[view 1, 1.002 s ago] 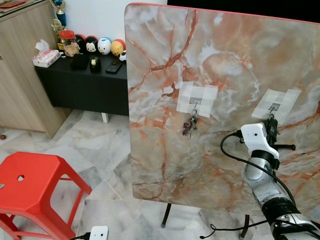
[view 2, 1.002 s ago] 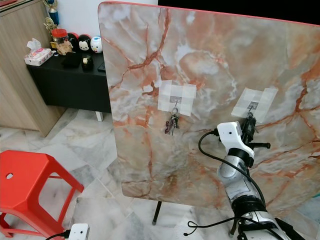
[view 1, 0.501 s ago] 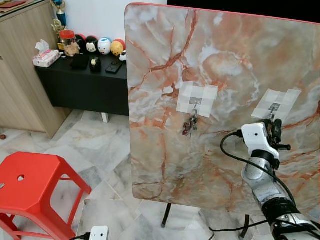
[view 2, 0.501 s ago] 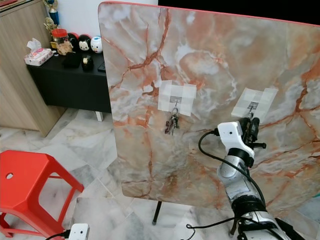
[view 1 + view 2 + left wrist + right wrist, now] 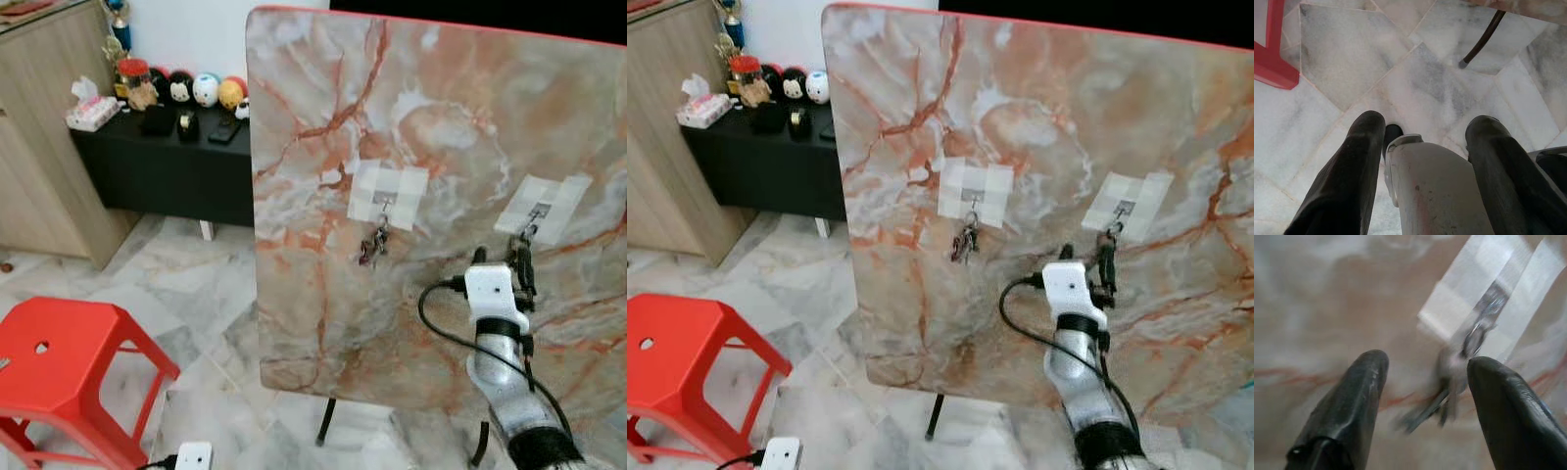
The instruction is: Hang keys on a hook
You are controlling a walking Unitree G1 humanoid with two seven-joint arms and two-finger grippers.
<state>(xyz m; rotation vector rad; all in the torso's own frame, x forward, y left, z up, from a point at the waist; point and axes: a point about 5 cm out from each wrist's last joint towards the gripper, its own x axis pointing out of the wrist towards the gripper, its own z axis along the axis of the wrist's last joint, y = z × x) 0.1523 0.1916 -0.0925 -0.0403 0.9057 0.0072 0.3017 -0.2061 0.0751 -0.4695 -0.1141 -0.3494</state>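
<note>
Marble floor tiles [image 5: 196, 284] run under an upright marble-patterned board [image 5: 441, 117] with a red rim, standing on thin dark legs. Two hooks are taped to the board with pale tape. From the left hook [image 5: 385, 203] I see a bunch of keys [image 5: 373, 245] hanging. The right hook [image 5: 535, 211] sits on its own patch of tape [image 5: 545, 208] near the board's right side.

My right gripper [image 5: 1422, 406] is raised in front of the board just below the right hook, fingers pointing up. In the right wrist view its two black fingers [image 5: 1359, 396] are spread apart, and a second set of keys [image 5: 1447, 382] hangs from the right hook in the gap between them, blurred. The keys lie closer to one finger than the other; I cannot tell whether either finger touches them. In the head views this set is mostly hidden by one of the fingers, the thin dark shape [image 5: 1106, 259] under the hook, just beside the gripper's white wrist block [image 5: 1065, 284].

My left gripper [image 5: 1422, 147] hangs low over the floor, fingers spread and holding nothing, with a board leg [image 5: 1484, 36] and a corner of the red stool [image 5: 1273, 54] in its view.

Off to the left, a red plastic stool [image 5: 69, 367] stands on the tiles, and a black sideboard [image 5: 157, 162] carries small figurines [image 5: 206, 90] and a tissue pack [image 5: 90, 110] beside a wooden cabinet [image 5: 44, 127].
</note>
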